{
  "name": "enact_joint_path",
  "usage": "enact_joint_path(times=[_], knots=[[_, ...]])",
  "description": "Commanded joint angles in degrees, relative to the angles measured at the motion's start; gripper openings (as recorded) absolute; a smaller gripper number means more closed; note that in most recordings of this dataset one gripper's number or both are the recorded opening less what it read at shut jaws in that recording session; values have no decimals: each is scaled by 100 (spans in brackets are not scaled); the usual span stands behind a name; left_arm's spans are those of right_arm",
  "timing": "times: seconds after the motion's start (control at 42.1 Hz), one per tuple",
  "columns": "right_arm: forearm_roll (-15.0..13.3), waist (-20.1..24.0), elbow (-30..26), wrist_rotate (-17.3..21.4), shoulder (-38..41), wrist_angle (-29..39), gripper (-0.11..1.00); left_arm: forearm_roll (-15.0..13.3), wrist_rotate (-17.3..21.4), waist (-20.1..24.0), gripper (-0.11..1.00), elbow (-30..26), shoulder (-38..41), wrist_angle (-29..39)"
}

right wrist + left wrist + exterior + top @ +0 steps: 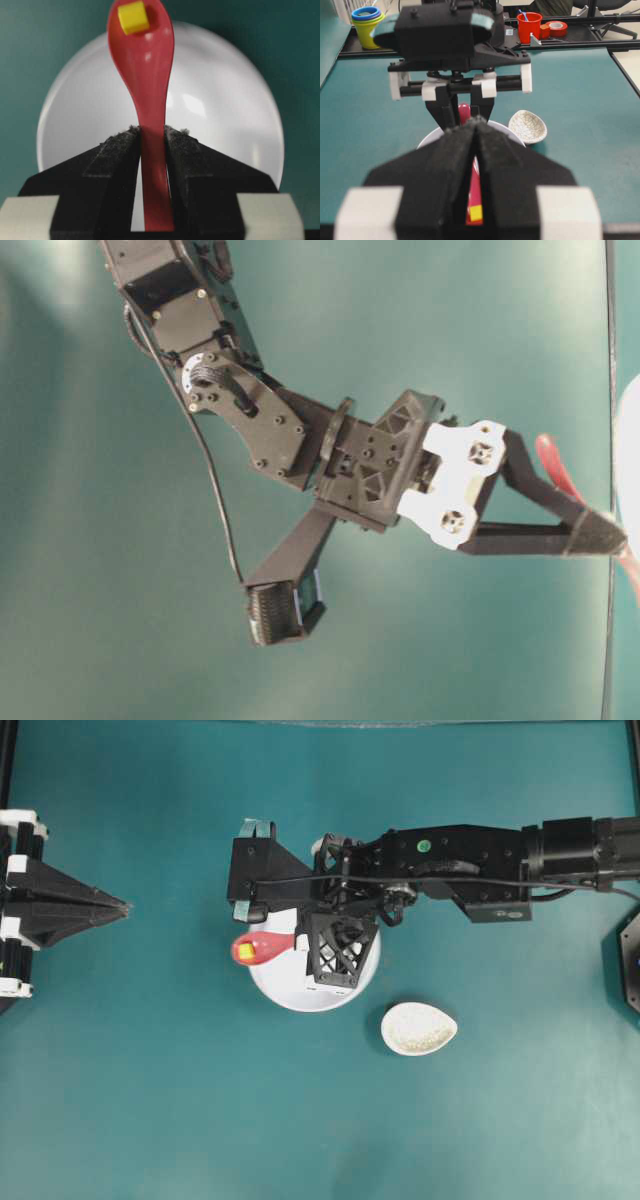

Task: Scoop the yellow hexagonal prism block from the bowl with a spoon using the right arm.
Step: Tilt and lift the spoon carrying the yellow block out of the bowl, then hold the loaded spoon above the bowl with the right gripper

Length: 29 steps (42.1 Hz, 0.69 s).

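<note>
My right gripper (301,942) hangs over the white bowl (290,990), shut on the handle of the red spoon (262,948). The yellow block (246,950) lies in the spoon's scoop, which is level over the bowl's left rim. In the right wrist view the spoon (147,75) runs up from between my right gripper (152,134) pads, with the block (133,17) at the scoop's tip and the bowl (225,125) beneath. My left gripper (124,906) is shut with nothing in it at the far left, pointing at the bowl. Its wrist view shows the left gripper (476,123) in front of the spoon (475,192) and block (476,213).
A small speckled off-white oval dish (418,1028) sits on the teal table just right of and below the bowl. Beyond the table's far edge stand stacked cups (366,22), a red cup (529,26) and a roll of tape (557,27).
</note>
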Motion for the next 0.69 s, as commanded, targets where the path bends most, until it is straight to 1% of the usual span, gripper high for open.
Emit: enact_joint_path(times=[0.0, 0.166, 0.356, 0.665], knots=[[9, 0, -132, 0, -281, -123, 23, 18, -18, 9, 0, -79, 18, -62], [9, 0, -88, 0, -396, -246, 23, 18, -26, 9, 0, -79, 9, -62], [18, 0, 88, 26, -650, -483, 23, 18, -26, 9, 0, -88, 9, -62], [26, 0, 765, 97, -1283, -1283, 23, 18, -35, 9, 0, -97, 9, -97]])
